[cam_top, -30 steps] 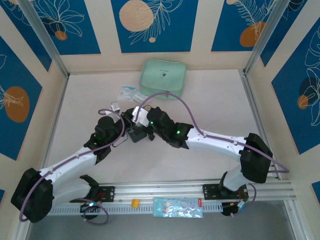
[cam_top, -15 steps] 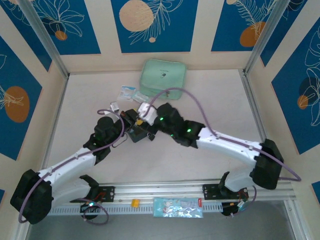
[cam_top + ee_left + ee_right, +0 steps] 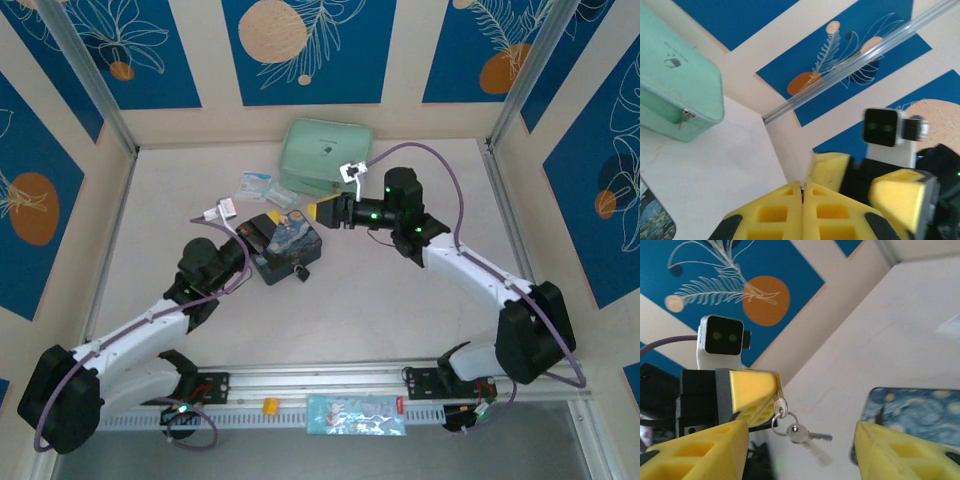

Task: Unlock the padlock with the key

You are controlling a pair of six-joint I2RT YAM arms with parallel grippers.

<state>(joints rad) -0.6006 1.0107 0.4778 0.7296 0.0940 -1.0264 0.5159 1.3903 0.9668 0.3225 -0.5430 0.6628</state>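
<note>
Right wrist | left fingers [image 3: 752, 390] pinch key bunch [image 3: 799, 432], two keys | right fingers [image 3: 695, 452] apart

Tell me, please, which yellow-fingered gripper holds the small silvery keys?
The left gripper: it is pinched shut on one of the small silvery keys, whereas the right gripper stands open.

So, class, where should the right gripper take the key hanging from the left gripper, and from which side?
Probably take the key by its head, just under the ring hanging from the other key, pinched in the shut left gripper. Bring the open right gripper in from the side opposite, where it dangles clear, leaving the jutting blade free.
</note>
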